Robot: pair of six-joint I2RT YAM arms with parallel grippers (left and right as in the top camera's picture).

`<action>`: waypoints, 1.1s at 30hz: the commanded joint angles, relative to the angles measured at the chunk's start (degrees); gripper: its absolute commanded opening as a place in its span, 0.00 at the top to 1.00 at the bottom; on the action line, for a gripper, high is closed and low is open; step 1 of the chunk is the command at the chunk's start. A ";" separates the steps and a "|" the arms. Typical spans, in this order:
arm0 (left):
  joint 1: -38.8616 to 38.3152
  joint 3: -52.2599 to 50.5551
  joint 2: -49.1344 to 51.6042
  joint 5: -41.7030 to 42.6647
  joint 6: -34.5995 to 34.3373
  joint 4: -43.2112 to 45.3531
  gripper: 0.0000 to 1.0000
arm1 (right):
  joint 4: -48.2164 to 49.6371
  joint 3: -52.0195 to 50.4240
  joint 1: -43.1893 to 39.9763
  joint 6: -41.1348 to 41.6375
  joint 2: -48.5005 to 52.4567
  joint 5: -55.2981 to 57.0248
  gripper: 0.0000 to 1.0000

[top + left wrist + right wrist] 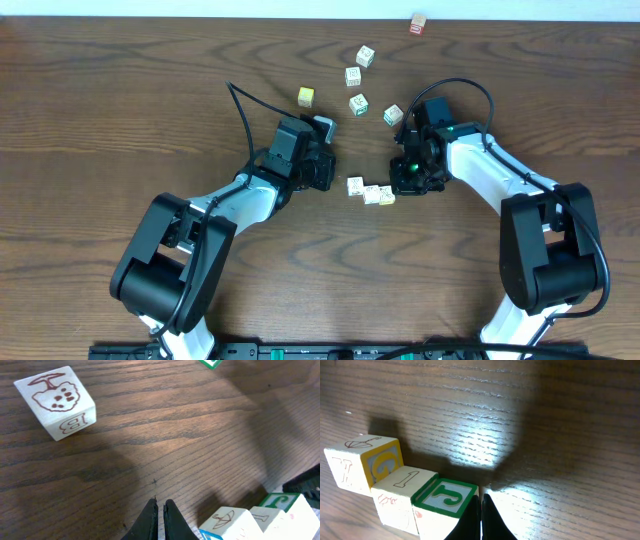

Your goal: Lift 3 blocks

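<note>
Nearest the right wrist lens: J block (445, 502), green letter framed on its side face, low in that view. Right gripper (481, 500) stands at its right-hand top corner. Jaws closed, tips pressed together, nothing between them. Whether the tips touch the J block cannot be told.

Three blocks (371, 193) sit in a touching row, all resting on the table (100, 120), none raised. Order outward from the right gripper:
- J block.
- Middle block (400, 492), a thin "1" on its side and red marks on top.
- End block (362, 462), an umbrella sketch on one side and a yellow G on another.

Row lies near the table's middle, a little toward the right edge, on a slight slant.

Left gripper (160, 505) is at the opposite end of the row, near the end block, with bare wood between. Jaws closed to a thin slit, gripping nothing.

Left arm (230, 205) and right arm (490, 175) reach in from the near edge and face each other across the row.

Farther out, the left wrist view shows a B cube (55, 402), whitish with a red tree sketch, well apart from the fingertips. Which overhead cube it matches cannot be told.

Toward the far edge:
- Yellow cube (305, 96).
- Four pale cubes (358, 103), scattered to its right.
- Reddish cube (418, 23), right at the far edge.
</note>
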 commanded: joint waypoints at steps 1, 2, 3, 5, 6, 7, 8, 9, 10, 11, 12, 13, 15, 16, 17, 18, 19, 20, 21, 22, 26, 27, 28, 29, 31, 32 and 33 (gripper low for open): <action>0.26 1.51 0.63 -1.79 0.81 -0.07 0.92 | -0.55 -0.42 0.39 -0.15 0.39 -2.38 0.99; 0.26 1.51 0.63 -1.77 0.81 -0.07 0.92 | -0.70 -0.42 0.59 -0.17 0.39 -2.38 0.99; 0.26 1.51 0.63 -1.77 0.81 -0.09 0.92 | -0.70 -0.42 0.87 -0.17 0.39 -2.10 0.99; 0.26 1.51 0.63 -1.77 0.81 -0.09 0.92 | -0.50 -0.42 1.79 -0.20 0.39 -1.66 0.99; 0.24 1.51 0.63 -1.77 0.81 -0.11 0.92 | -0.44 -0.42 2.19 -0.17 0.39 -1.46 0.99; 0.26 1.51 0.63 -1.77 0.81 -0.09 0.92 | -0.28 -0.42 2.47 -0.15 0.39 -0.98 0.99; 0.26 1.51 0.63 -1.77 0.81 -0.09 0.92 | -0.07 -0.42 2.62 -0.04 0.39 0.17 0.99; 0.24 1.51 0.66 -1.75 0.81 -0.11 0.92 | 0.17 -0.42 2.69 0.39 0.39 1.57 0.99; 0.26 1.51 0.66 -1.77 0.83 -0.11 0.92 | 0.48 -0.42 2.67 1.09 0.39 3.50 0.99; 0.26 1.53 0.66 -1.77 0.85 -0.11 0.92 | 0.92 -0.42 2.47 1.36 0.39 5.18 0.99; 0.26 1.62 0.66 -1.77 1.05 -0.11 0.92 | 1.40 -0.42 2.21 1.33 0.39 6.19 0.98; 0.26 1.75 0.66 -1.77 1.05 -0.13 0.92 | 1.75 -0.42 2.01 1.31 0.39 6.67 0.98; 0.26 2.29 0.66 -1.77 1.07 -0.11 0.92 | 2.32 -0.42 1.51 1.31 0.39 7.13 0.98; 0.26 2.67 0.66 -1.77 1.14 -0.11 0.92 | 2.49 -0.42 1.29 1.33 0.39 7.10 0.98; 0.26 3.08 0.66 -1.79 1.44 -0.11 0.92 | 2.51 -0.42 0.92 1.36 0.39 7.10 0.99; 0.26 3.56 0.66 -1.79 1.44 -0.11 0.92 | 2.49 -0.42 0.50 1.53 0.39 7.10 0.99; 0.26 4.02 0.66 -1.79 1.44 -0.11 0.92 | 2.34 -0.42 0.11 1.57 0.39 7.08 0.99; 0.26 4.46 0.66 -1.79 1.44 -0.11 0.92 | 2.12 -0.42 -0.26 1.88 0.39 7.08 0.99; 0.26 4.94 0.66 -1.81 1.44 -0.11 0.92 | 1.49 -0.42 -0.81 2.01 0.39 7.06 0.99; 0.26 5.22 0.68 -1.81 1.44 -0.11 0.92 | 0.94 -0.42 -1.07 2.32 0.39 7.06 0.99; 0.24 6.10 1.03 -2.60 1.44 -0.09 0.92 | -1.03 -0.42 -1.31 3.50 0.39 7.06 0.99; 0.24 6.32 1.27 -2.86 1.46 -0.09 0.92 | -1.25 -0.42 -1.22 3.52 0.39 7.06 0.99; 0.24 6.86 1.97 -2.80 1.44 -0.13 0.92 | -1.66 -0.42 -1.16 3.76 0.39 7.08 0.99; 0.24 7.45 2.82 -2.71 1.44 -0.35 0.92 | -1.81 -0.42 -1.18 3.93 0.39 7.06 0.99; 0.15 9.16 4.96 -1.51 1.44 -1.09 0.92 | -2.19 -0.42 -1.18 4.24 0.39 7.06 0.99; 0.11 10.05 6.10 -0.24 1.44 -1.57 0.93 | -2.27 -0.42 -1.18 4.35 0.39 7.08 0.99; 0.04 11.26 7.43 1.77 1.44 -2.19 0.93 | -2.32 -0.42 -1.18 4.33 0.39 7.08 0.99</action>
